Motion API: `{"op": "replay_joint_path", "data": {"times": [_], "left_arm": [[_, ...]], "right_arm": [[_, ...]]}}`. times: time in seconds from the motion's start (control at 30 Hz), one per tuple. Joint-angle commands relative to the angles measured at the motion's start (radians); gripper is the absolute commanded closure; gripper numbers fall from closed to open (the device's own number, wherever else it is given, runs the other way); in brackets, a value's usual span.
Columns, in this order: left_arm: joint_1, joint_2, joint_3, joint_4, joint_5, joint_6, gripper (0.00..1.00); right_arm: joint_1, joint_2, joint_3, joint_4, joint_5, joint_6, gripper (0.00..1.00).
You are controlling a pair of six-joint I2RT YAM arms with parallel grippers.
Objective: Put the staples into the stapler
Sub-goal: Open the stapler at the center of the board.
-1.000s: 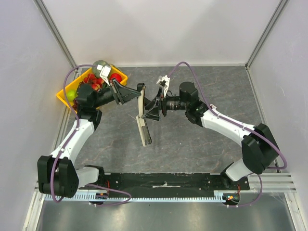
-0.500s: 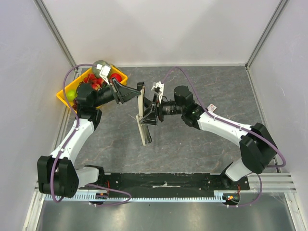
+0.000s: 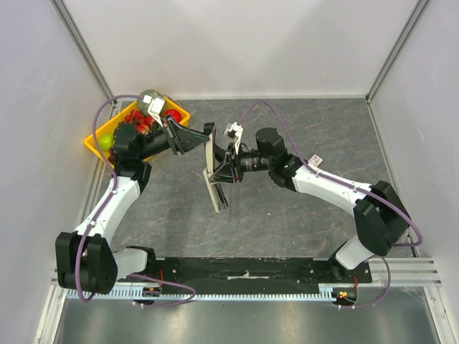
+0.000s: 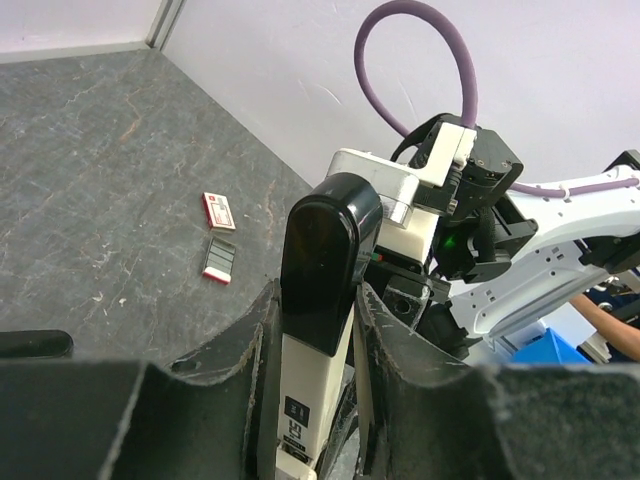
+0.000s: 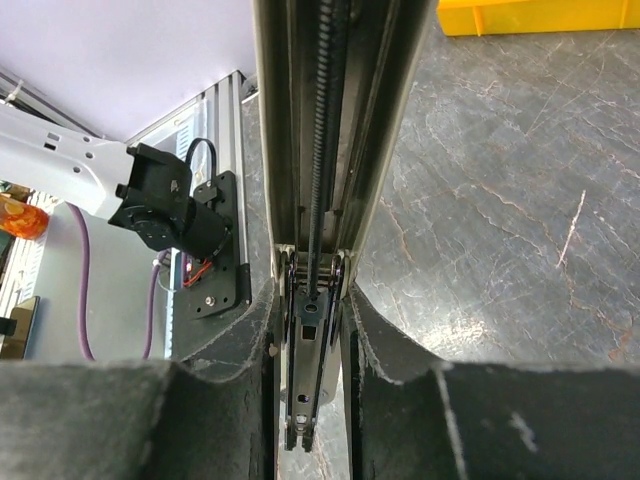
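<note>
While both arms hold the long black-and-cream hinged stapler [image 3: 216, 195] swung open above the table, loading has yet to begin. The left gripper [image 4: 315, 300] is clamped on the upper arm below its glossy, rounded black plastic cap [image 4: 325, 250]. The right gripper [image 5: 310, 300] is closed around the hinge end of the bare steel magazine channel [image 5: 320, 120], where a thin coiled spring runs down the slot. Whether any strip already sits inside cannot be told. Beyond the tool, on the mottled grey stone-patterned table [image 4: 90, 170], the staples [image 4: 220, 258] lie as dull grey metal strips in a small flat tray [image 4: 216, 276], just beside the tiny white-and-red cardboard box [image 4: 218, 210], near the right forearm and untouched. The next move likely requires one gripper to release, reach the tray and pinch a thin, slippery strip without scattering it. A yellow plastic bin [image 3: 93, 140] of red and green items sits at the far left corner.
</note>
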Motion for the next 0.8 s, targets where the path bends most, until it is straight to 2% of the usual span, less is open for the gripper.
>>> {"op": "replay_joint_path", "data": {"times": [0.0,0.2,0.47,0.5,0.53,0.6,0.63,0.77], "left_arm": [[0.008,-0.018,0.048,-0.007,-0.002,0.019,0.98],[0.046,-0.036,0.043,-0.118,0.005,0.1,0.94],[0.132,-0.077,0.032,-0.228,0.032,0.18,0.77],[0.132,-0.08,0.032,-0.246,0.033,0.194,0.73],[0.162,-0.09,0.032,-0.264,0.038,0.223,0.6],[0.191,-0.097,0.028,-0.318,0.044,0.266,0.47],[0.201,-0.103,0.025,-0.338,0.042,0.28,0.36],[0.254,-0.125,0.022,-0.433,0.041,0.341,0.23]], "right_arm": [[0.009,-0.012,0.055,-0.043,0.01,-0.06,1.0],[0.002,-0.059,0.063,-0.114,0.03,-0.14,1.0],[-0.007,-0.092,0.064,-0.228,0.111,-0.277,1.0],[-0.009,-0.09,0.07,-0.275,0.125,-0.322,1.0],[-0.009,-0.089,0.084,-0.297,0.137,-0.344,1.0],[-0.007,-0.084,0.099,-0.366,0.172,-0.396,1.0],[-0.007,-0.082,0.102,-0.384,0.18,-0.439,1.0],[-0.007,-0.07,0.099,-0.454,0.203,-0.507,1.0]]}}
